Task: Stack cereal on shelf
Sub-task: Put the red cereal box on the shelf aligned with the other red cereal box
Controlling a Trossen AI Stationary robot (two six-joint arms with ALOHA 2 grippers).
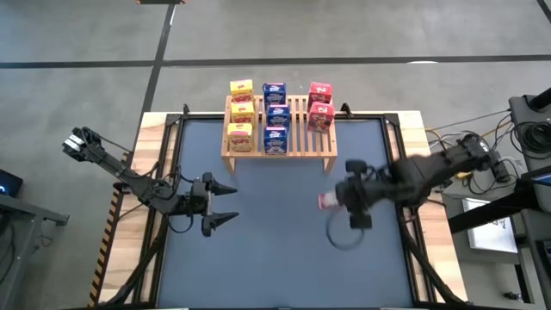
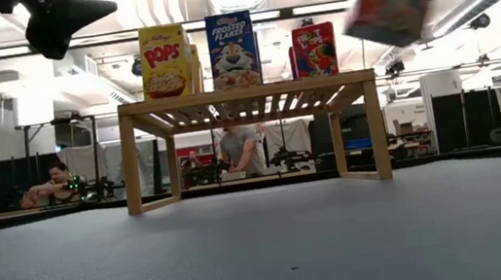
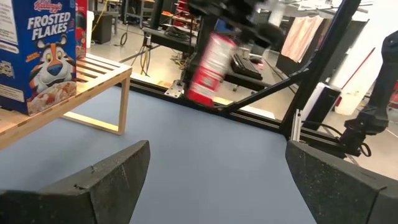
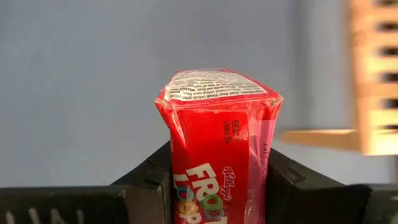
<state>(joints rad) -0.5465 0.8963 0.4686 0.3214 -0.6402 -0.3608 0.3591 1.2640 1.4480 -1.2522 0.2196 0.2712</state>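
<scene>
1. Right wrist view shows the right gripper (image 4: 217, 186) clamped on a red Froot Loops box (image 4: 217, 143), one finger pressed flat against each side, so the box stands up between them with its sealed top end facing back towards the wrist

2. Seen from above, that box (image 1: 330, 201) hangs over the dark table mat (image 1: 275, 258), in front of the wooden shelf (image 1: 280, 152) and towards its right end; it looks lifted clear of the mat, and the low view catches it high in the air at a tilt

3. From where I stand, the grip on the broad faces seems chosen so the box can be set down upright like the others

4. On the slatted shelf there are eight boxes in three rows: three yellow Pops boxes (image 1: 240, 112) on the left, three blue Frosted Flakes boxes (image 1: 275, 114) in the middle, and two red boxes (image 1: 320, 107) on the right

5. I judge the red row has one place free at its front, so this carried box would be the last

6. Left gripper (image 1: 225, 207) waits over the mat's left part with its fingers spread wide, holding nothing
</scene>
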